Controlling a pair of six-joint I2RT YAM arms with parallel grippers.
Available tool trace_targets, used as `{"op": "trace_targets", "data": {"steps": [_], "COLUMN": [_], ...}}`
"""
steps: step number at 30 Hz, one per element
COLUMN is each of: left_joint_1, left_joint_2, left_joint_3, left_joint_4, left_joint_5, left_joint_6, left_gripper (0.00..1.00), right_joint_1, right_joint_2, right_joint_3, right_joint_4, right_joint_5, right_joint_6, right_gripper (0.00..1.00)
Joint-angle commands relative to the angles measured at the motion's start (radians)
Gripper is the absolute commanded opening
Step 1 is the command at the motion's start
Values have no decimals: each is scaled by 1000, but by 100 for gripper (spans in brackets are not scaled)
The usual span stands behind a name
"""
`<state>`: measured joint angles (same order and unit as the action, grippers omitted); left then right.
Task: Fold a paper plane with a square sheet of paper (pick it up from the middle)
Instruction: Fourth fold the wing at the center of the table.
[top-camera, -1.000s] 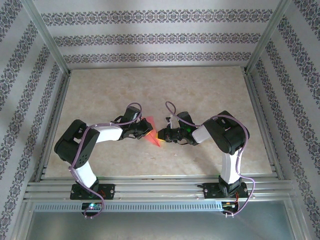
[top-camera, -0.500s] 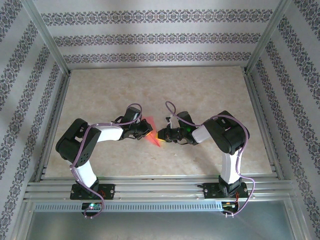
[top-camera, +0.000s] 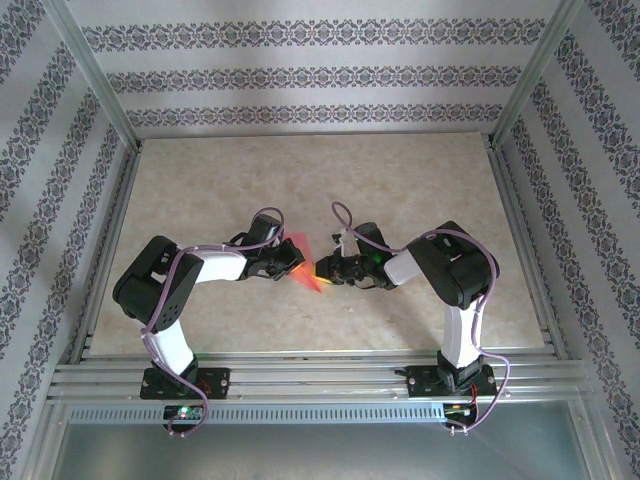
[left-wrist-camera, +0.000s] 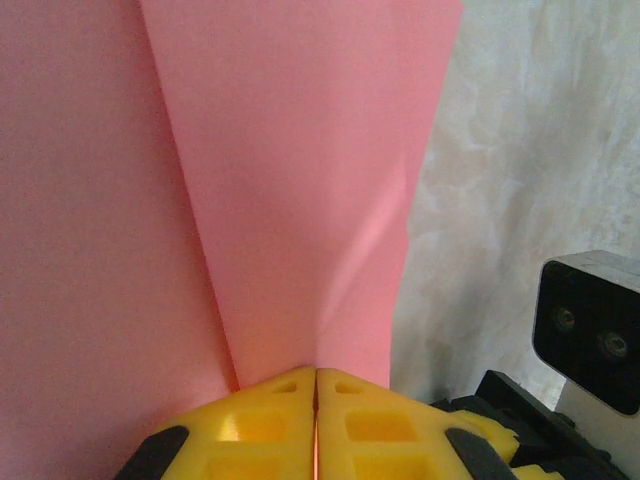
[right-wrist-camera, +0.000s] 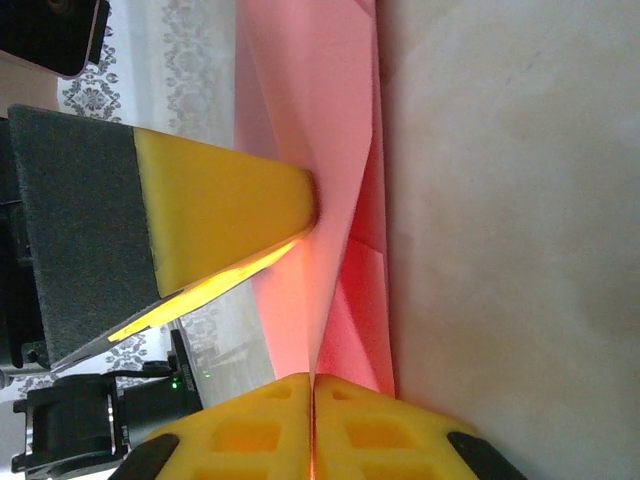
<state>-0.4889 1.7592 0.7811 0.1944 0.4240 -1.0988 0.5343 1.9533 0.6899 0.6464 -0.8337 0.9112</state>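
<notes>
At the middle of the counter (top-camera: 400, 180), the folded pink paper (top-camera: 308, 270) is seen from above, held between the two arms, with the left fingers (top-camera: 292, 262) and the right fingers (top-camera: 328, 270) brought tip to tip. The grips are made plain only by the wrist cameras. In the left wrist view, the yellow left fingers (left-wrist-camera: 290, 390) are pressed together on a creased point of the paper, and the right wrist's camera (left-wrist-camera: 590, 330) is caught alongside. In the right wrist view, the right fingers (right-wrist-camera: 290, 395) are pinched on the paper's layered folds, with a left finger clamped on from the side. Whether the counter is touched cannot be told.
</notes>
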Motion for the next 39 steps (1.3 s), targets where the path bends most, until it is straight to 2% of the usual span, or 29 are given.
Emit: {"op": "trace_targets", "data": {"steps": [1,20,27,33,39], "left_joint_1": [15,16,15,16,16], "left_joint_2": [16,40,52,60,57], "left_joint_3": [1,8,19,22,20], "left_joint_4": [-28,-51,-88,-117,-136], "left_joint_5": [-43,-39,-42,-42,-39], "left_joint_6": [13,4,10,17,25], "left_gripper": [9,8,8,8,8], "right_joint_1": [4,3,3,-2,-13], "right_joint_2": [78,68,30,-33,-138], "right_joint_3": [-20,-21,-26,-34,-56], "right_joint_4": [-145,-148,-146,-138,-126], "right_joint_5": [128,125,130,134,122], "right_joint_6": [-22,-21,-20,-12,1], "right_gripper": [14,15,20,30,33]}}
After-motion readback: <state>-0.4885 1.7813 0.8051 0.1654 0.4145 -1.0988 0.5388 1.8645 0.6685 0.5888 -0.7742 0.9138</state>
